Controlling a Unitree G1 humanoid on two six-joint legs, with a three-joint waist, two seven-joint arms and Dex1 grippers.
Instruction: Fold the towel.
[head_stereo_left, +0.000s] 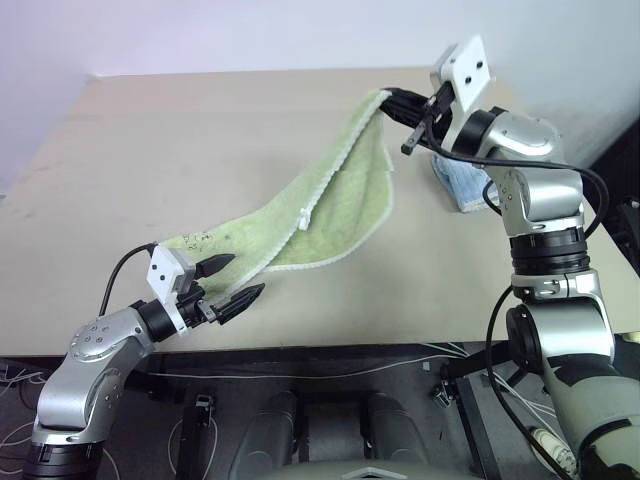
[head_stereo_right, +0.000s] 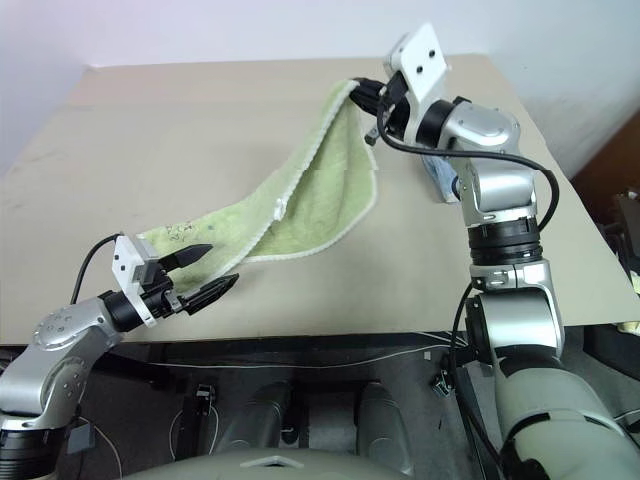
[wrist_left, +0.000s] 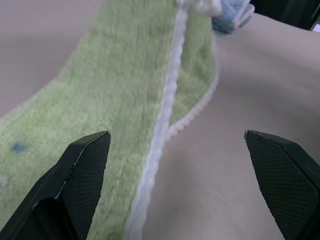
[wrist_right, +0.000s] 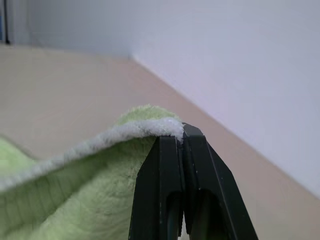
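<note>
We find the right gripper (head_stereo_left: 398, 103) with fingers clenched on a far corner of the towel (head_stereo_left: 330, 200), lifted off the tabletop (head_stereo_left: 180, 140), the left gripper (head_stereo_left: 232, 280) released beside its near end; raise the corner higher, the left staying to grip the near end.

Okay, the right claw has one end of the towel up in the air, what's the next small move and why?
Probably raise the right claw higher and keep the left claw by the towel's near end to grip it. The claw is shut on the far corner, raised above the table, while the near end lies flat by the open left claw, which holds nothing. That would ready the towel for the first fold.
</note>
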